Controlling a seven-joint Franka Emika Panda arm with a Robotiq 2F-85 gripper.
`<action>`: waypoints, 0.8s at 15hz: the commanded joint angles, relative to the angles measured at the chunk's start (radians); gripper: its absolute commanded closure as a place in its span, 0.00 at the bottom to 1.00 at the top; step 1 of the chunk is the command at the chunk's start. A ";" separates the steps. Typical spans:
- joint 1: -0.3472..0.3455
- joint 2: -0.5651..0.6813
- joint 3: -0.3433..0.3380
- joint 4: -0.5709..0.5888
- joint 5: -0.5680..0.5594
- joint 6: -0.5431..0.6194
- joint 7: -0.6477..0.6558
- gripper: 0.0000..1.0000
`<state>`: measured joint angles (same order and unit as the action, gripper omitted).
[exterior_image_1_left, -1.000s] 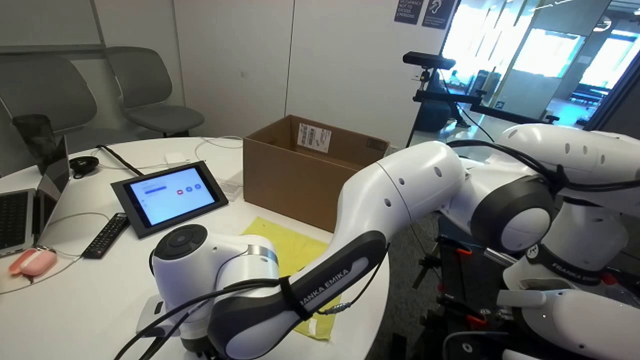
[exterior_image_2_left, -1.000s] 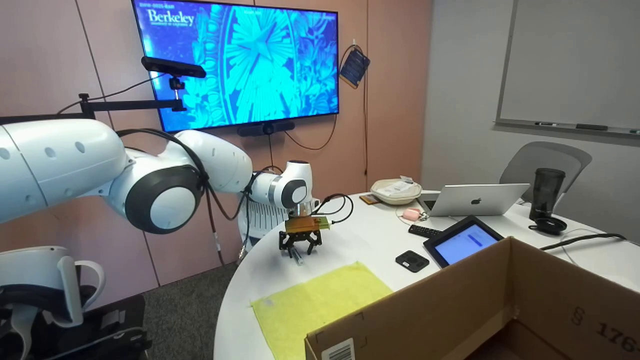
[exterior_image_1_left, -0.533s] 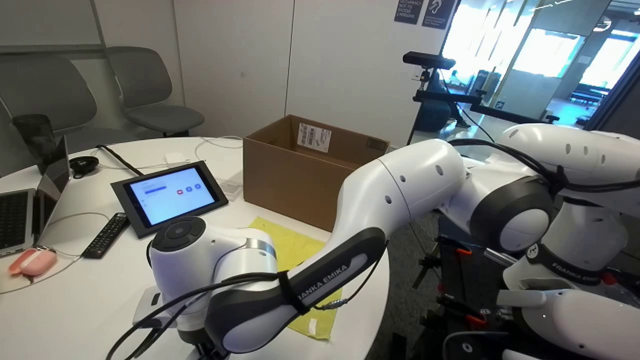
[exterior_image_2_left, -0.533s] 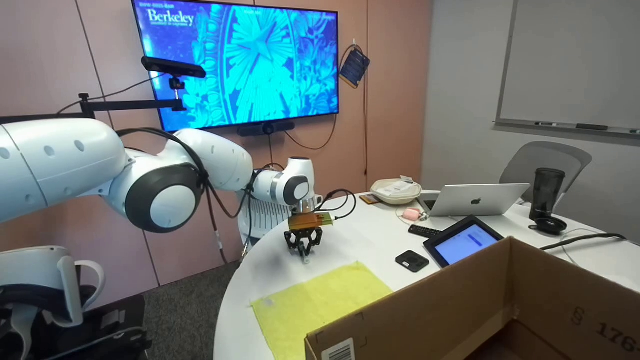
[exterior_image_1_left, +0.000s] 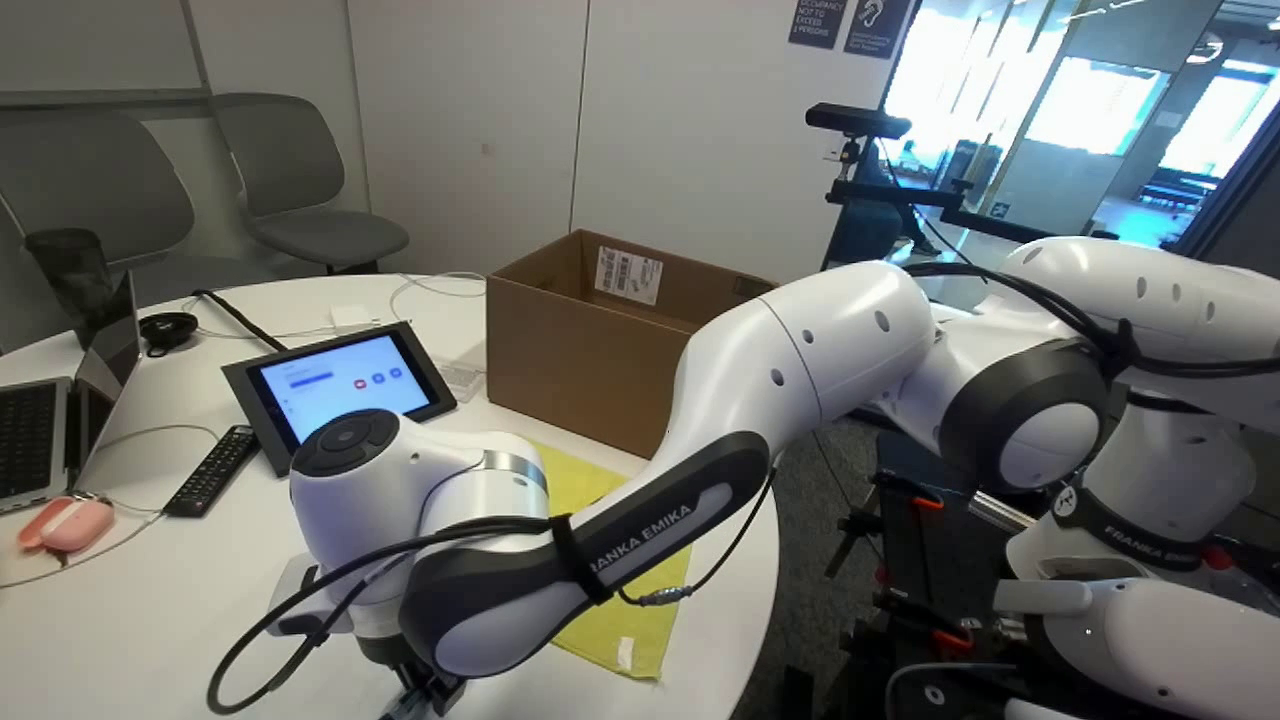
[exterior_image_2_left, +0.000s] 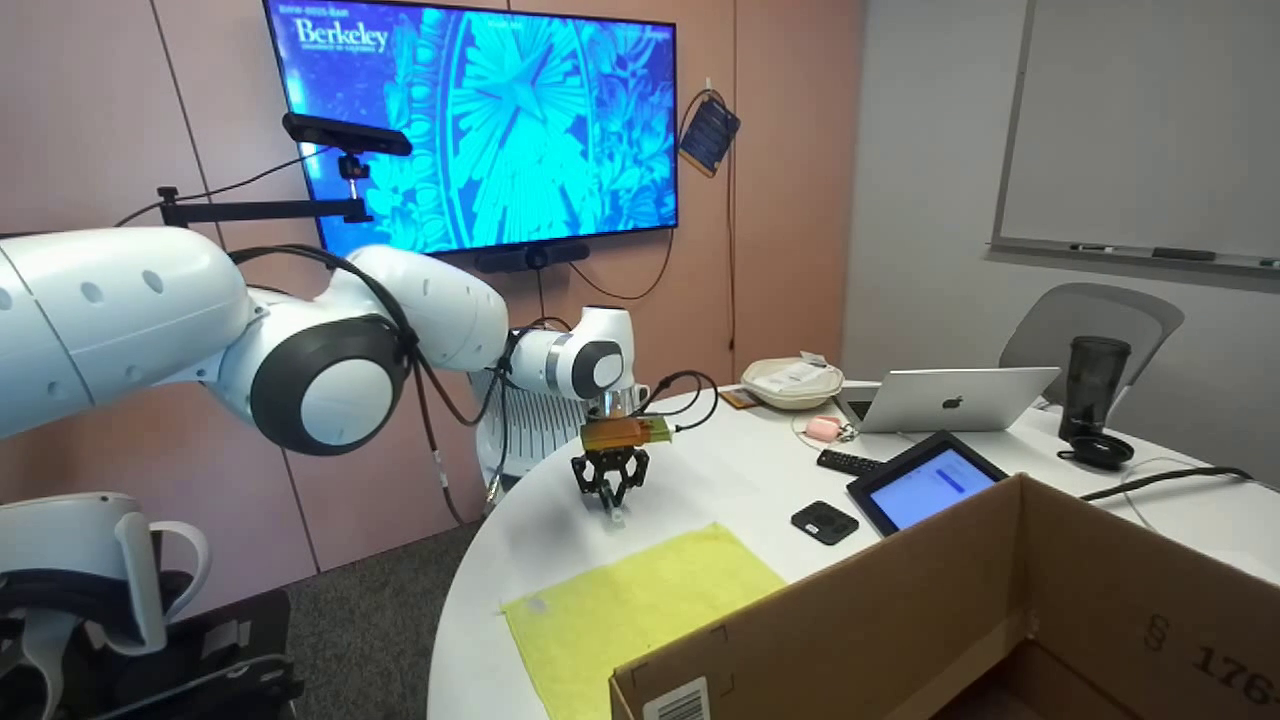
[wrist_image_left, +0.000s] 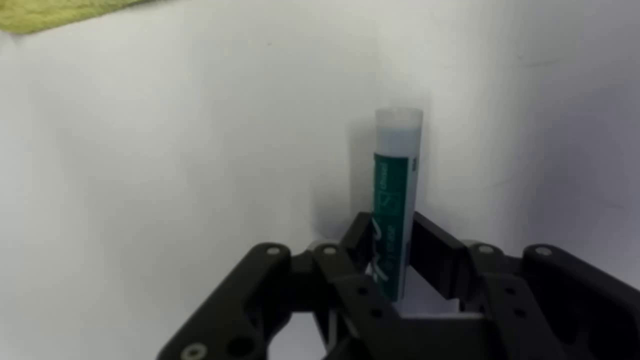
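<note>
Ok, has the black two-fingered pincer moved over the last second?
Yes: in an exterior view, the black two-fingered pincer has shifted slightly up and to the picture's right, judged against the flat, rectangular yellow cloth, which stayed put.

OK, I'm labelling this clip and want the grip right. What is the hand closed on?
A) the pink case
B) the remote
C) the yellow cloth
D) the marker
D: in the wrist view, the hand has its fingers pressed against both sides of the green-labelled marker.
</note>
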<state>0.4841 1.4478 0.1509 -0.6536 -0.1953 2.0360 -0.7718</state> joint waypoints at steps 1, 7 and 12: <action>-0.043 -0.097 0.009 -0.090 -0.003 -0.038 -0.082 0.91; -0.173 -0.246 0.020 -0.336 0.006 0.036 -0.214 0.90; -0.289 -0.336 0.016 -0.552 0.006 0.119 -0.245 0.90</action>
<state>0.2612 1.2188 0.1559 -1.0074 -0.1950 2.0794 -0.9789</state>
